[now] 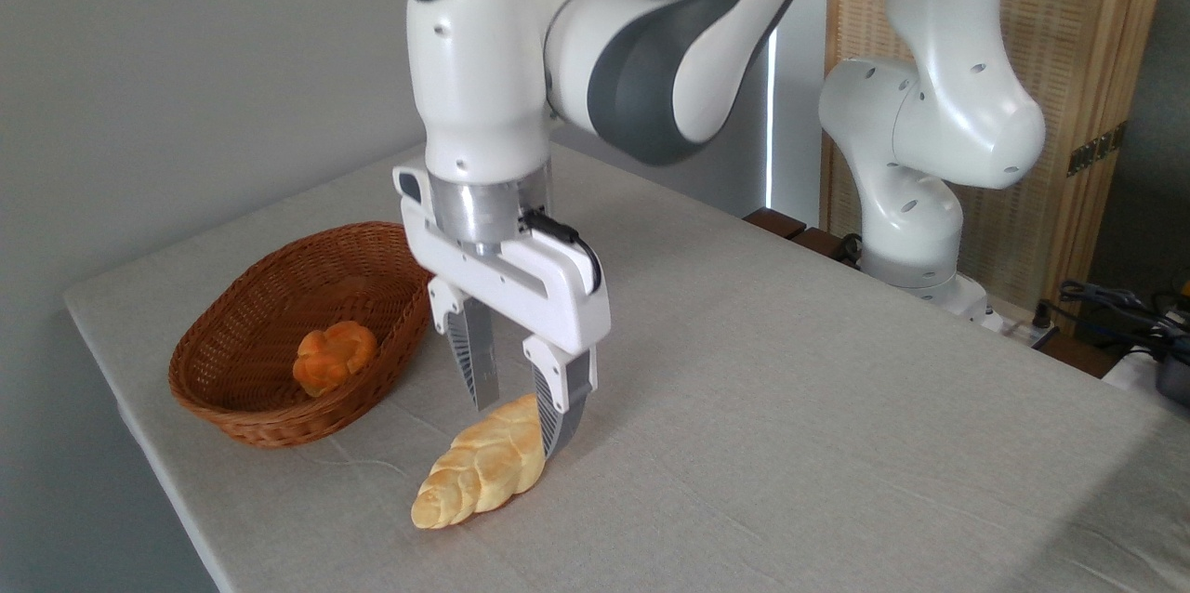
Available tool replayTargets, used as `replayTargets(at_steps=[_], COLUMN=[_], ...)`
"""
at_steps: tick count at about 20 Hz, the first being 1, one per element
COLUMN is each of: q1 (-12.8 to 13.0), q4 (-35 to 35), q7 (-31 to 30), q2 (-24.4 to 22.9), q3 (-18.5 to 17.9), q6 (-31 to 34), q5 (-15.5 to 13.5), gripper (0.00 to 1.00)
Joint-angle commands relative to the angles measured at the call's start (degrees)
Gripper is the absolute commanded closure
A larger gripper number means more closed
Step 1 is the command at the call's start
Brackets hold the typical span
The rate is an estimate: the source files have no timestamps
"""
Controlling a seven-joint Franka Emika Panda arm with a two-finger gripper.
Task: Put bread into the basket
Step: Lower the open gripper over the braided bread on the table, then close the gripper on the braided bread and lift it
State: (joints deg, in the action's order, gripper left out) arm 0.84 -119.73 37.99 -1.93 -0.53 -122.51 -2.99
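Nearest the camera, the bread (483, 476) lies flat on the grey tablecloth (790, 407), long axis running from front-left up to back-right, tapered tip pointing toward the viewer. It's outside the basket, just beside its right front edge but not touching.

The gripper (521, 421) sits over the far end of the loaf, jaws apart, one finger on each side of the braid. The near finger looks to be against or just in front of the loaf's right flank; the other is behind it on the left. Not clamped yet as far as I can tell, gap still visible. Straddling across the narrow width makes sense: that's the only span the fingers can cover. The grab is toward the end, not the middle, so the loaf may droop or pivot when lifted.

Behind and left, the basket (232, 407) sits open-side up near the table's left edge, with a small orange bun (333, 356) inside toward the front. The rest of the bottom is free, enough for the loaf lengthwise.

Far right, a second robot arm stands past the table edge.
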Motion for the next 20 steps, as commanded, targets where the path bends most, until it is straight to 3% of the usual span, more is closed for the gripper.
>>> replayTargets(at_steps=[1,3,5,8,14,20], q1=[0.21,0.21,0.3,0.48,0.74,0.91], q4=[-0.68,-0.68,-0.68,-1.12,-1.12,-1.12], q7=[-6.87,-6.96,-6.88,-6.0,-5.21,-5.29], q2=[1.57,2.01,2.45,2.72,2.98,4.38], q3=[-0.09,-0.09,-0.09,0.09,0.62,1.4], q6=[-4.39,-5.8,-6.68,-6.6,-4.4,-4.14], q5=[-2.98,-7.45,-9.49,-8.35,2.71,3.43], gripper=[0.0,0.0,0.0,0.0,0.0,0.0])
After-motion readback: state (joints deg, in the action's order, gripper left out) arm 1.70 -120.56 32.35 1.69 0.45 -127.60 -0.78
